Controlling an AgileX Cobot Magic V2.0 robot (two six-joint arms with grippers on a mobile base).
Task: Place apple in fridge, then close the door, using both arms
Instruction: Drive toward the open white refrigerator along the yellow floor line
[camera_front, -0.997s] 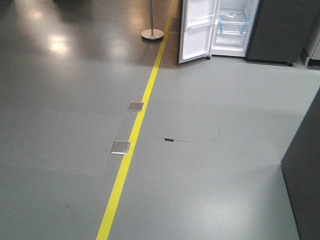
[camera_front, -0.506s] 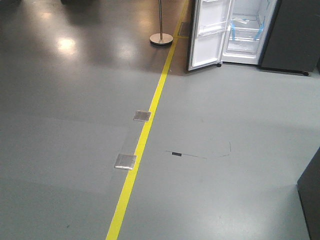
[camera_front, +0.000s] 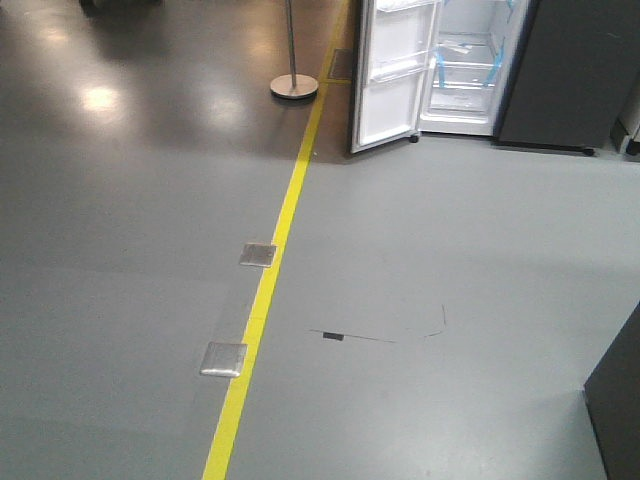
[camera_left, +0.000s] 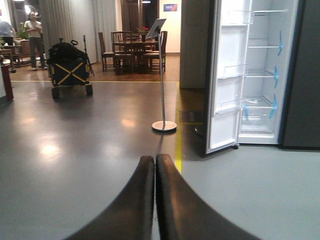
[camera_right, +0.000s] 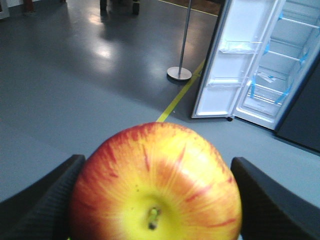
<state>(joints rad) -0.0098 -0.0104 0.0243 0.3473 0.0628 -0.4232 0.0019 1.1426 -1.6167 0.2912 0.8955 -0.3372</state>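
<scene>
The red and yellow apple (camera_right: 156, 182) fills the lower right wrist view, stem toward the camera, with my right gripper (camera_right: 156, 190) shut on its two sides. My left gripper (camera_left: 154, 162) is shut, its dark fingers pressed together with nothing between them. The fridge (camera_front: 470, 60) stands ahead at the far right, white inside with blue-taped clear shelves, and shows as fridge (camera_left: 262, 75) and fridge (camera_right: 280, 70) in the wrist views. Its door (camera_front: 392, 75) hangs wide open to the left, white lining and clear bins facing me, also seen as door (camera_left: 227, 80) and door (camera_right: 232, 65).
A yellow floor line (camera_front: 265, 290) runs toward the fridge, with two metal floor plates (camera_front: 224, 358) beside it. A stanchion post (camera_front: 293, 85) stands left of the door. A dark grey cabinet (camera_front: 575, 70) adjoins the fridge; another dark panel (camera_front: 618, 400) is near right. Cart (camera_left: 69, 72), chairs and people are far off.
The front view has shifted: the fridge and the floor marks moved right and then back left, and the floor plates now sit lower in the picture, nearer to me.
</scene>
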